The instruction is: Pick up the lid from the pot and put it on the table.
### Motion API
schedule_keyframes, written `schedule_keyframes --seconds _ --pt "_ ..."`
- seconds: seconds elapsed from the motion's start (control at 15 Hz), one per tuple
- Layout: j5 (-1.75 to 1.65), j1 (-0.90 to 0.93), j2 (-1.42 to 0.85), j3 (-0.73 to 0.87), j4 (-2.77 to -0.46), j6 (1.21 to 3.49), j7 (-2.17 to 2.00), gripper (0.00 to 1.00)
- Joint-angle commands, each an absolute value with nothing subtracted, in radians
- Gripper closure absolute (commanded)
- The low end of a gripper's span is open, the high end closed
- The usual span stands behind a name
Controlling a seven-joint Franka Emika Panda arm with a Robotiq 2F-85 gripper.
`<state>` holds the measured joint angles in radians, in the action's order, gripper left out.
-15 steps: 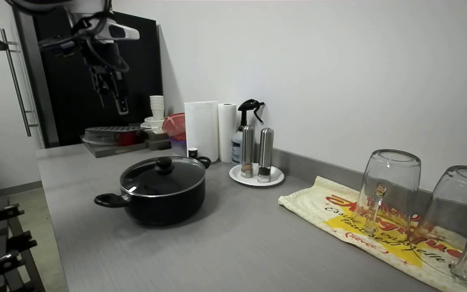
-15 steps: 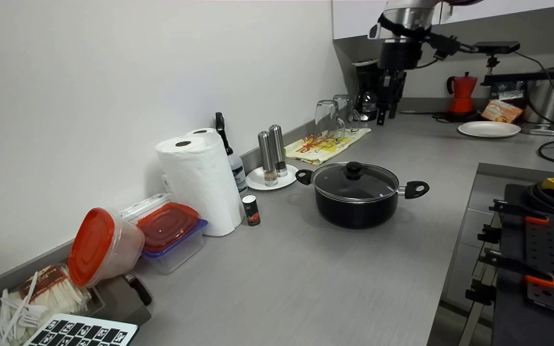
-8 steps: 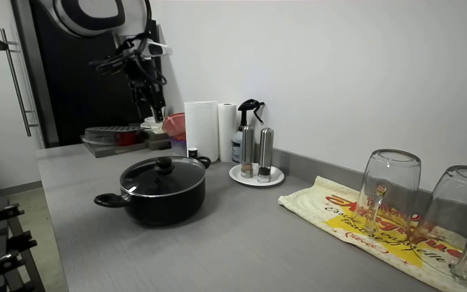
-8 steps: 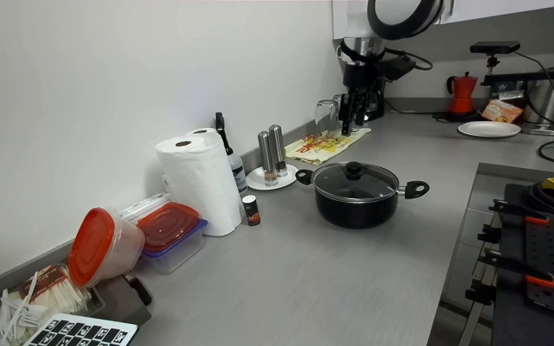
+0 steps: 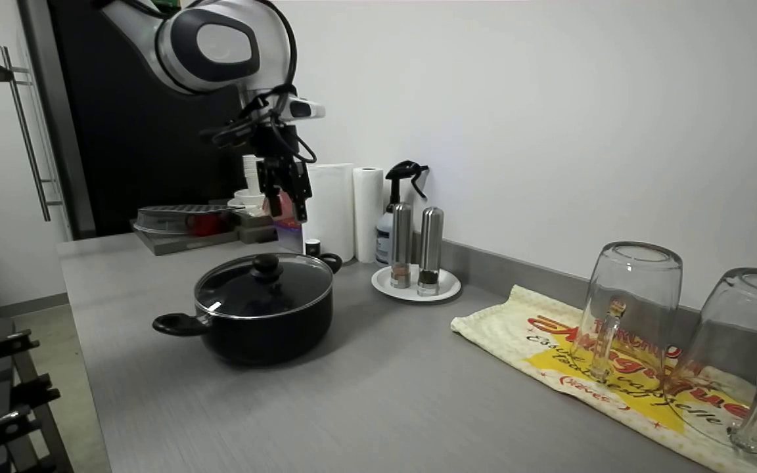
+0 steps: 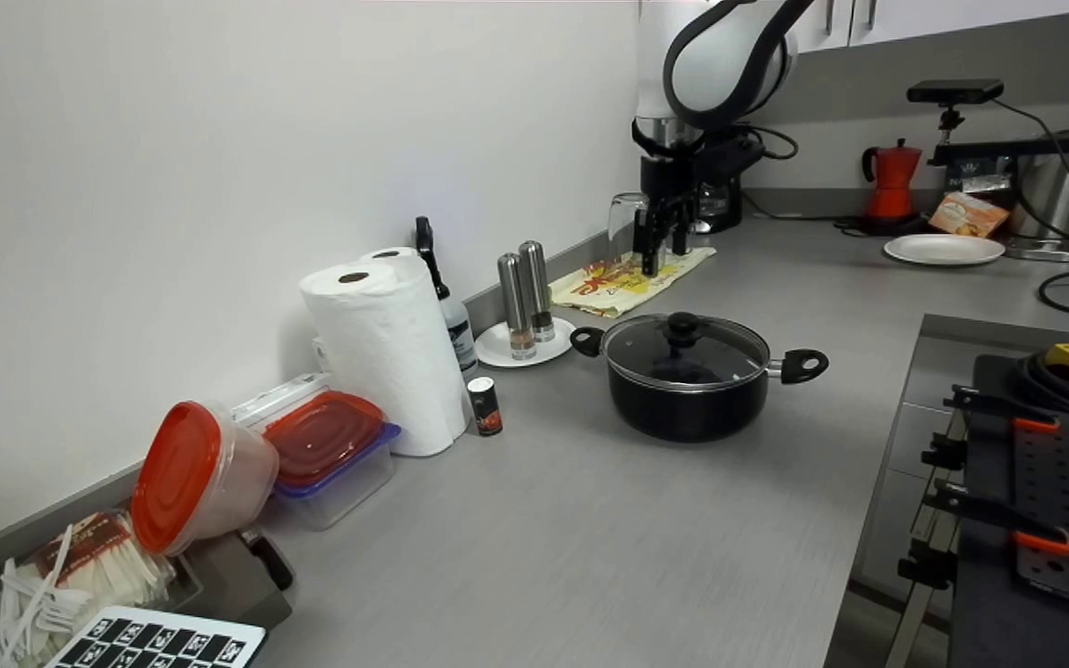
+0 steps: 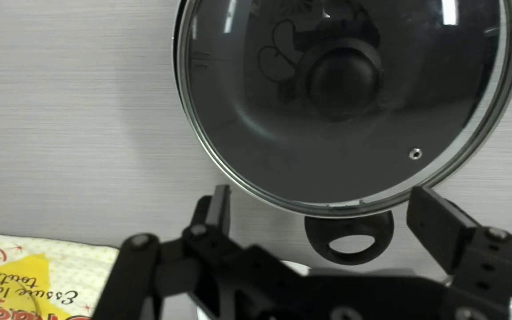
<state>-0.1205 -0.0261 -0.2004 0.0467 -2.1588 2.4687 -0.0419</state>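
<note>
The lid [image 5: 265, 288] is round, dark and glassy with a black centre knob. It sits on the black pot [image 5: 267, 338] in both exterior views [image 6: 687, 360] [image 6: 688, 413]. The pot stands on the grey table [image 5: 378, 401]. My gripper [image 5: 288, 215] is open and empty above the counter, higher than the lid. It also shows in an exterior view [image 6: 664, 263]. In the wrist view my open fingers [image 7: 320, 189] appear either side of a pot handle [image 7: 349, 226], with the lid [image 7: 327, 151] and its knob above them in the picture. They show no contact.
Two mills [image 5: 430, 243] stand on a white plate [image 5: 447, 289] near the wall. Paper rolls [image 5: 327, 210] and a spray bottle [image 5: 385, 230] are behind. Upturned glass mugs [image 5: 635, 295] stand on a patterned cloth [image 5: 490, 322]. A small jar [image 6: 484, 408] stands by the rolls.
The arm has swung over the counter toward the pot and come lower; the gripper moved right and down in an exterior view. The pot and lid have not moved.
</note>
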Motion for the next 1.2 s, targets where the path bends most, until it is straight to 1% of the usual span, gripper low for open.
schedule_keyframes --seconds 0.0,0.53,0.6,1.13 --pt "-0.140 -0.018 -0.288 0.061 -2.089 2.418 -0.079 0.00" --pt "-0.105 -0.030 -0.350 0.058 -2.048 2.242 -0.050 0.00" --pt "-0.116 -0.028 -0.335 0.059 -2.084 2.289 -0.051 0.00" --pt "-0.103 -0.027 -0.341 0.050 -2.083 2.267 -0.048 0.00"
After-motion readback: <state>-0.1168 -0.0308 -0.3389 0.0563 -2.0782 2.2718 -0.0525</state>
